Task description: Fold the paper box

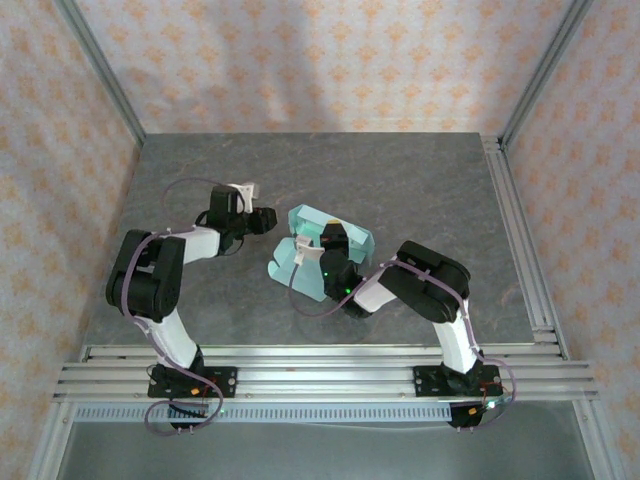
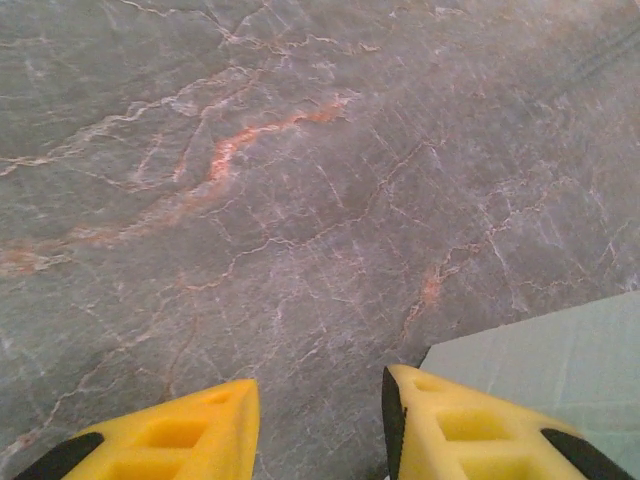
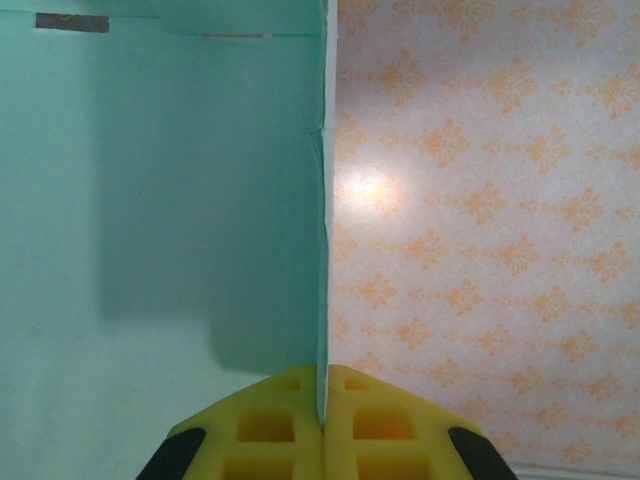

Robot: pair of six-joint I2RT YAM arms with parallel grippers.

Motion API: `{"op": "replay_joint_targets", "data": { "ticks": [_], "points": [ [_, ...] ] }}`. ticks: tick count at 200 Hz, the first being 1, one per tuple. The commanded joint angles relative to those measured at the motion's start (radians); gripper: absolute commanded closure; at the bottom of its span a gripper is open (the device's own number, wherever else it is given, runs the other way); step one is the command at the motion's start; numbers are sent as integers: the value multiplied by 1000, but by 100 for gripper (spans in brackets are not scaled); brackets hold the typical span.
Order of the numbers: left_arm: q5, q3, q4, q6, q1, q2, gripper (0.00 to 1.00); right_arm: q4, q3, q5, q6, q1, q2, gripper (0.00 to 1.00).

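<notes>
**Right gripper.** Your right gripper (image 3: 322, 400) is clenched on the paper box (image 3: 160, 200). Its yellow fingers (image 3: 265, 420) meet on the edge of an upright mint-green panel. That edge runs toward 12 o'clock and is cut off at the top of the frame. At 9 o'clock of the edge you see the panel's shaded inner face, and at 3 o'clock the patterned wall (image 3: 480, 200). A dark slot (image 3: 70, 22) at 11 o'clock is hard to read.

**Overhead view.** The box sits near the centre of the table (image 1: 420, 180). The right wrist covers its middle, so you cannot make out the fold lines there.

**Left gripper.** Your left gripper (image 2: 320, 400) is released, with bare stone showing between its fingers. It sits at 9 o'clock of the box. One pale corner of card enters its wrist view at 4 o'clock, cropped by the frame.
</notes>
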Motion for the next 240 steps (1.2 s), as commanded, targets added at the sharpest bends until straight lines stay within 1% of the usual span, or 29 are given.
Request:
{"op": "replay_joint_targets", "data": {
  "ticks": [1,25,51,114,168,240],
  "points": [
    [54,37,-49,61,-27,25,59,-34,-14,-12,17,1,-30,100],
    [67,46,-40,84,-56,44,56,-46,-17,-13,24,1,-32,100],
    [72,43,-39,101,-79,42,55,-51,-17,-9,29,1,-31,100],
    [78,-21,2,101,-88,19,54,-65,-12,-6,39,0,-27,100],
    [102,-23,22,121,-103,17,51,-79,-3,-8,44,0,-33,100],
    [113,22,10,128,-124,50,50,-123,3,-13,72,0,-48,100]
  ]
}}
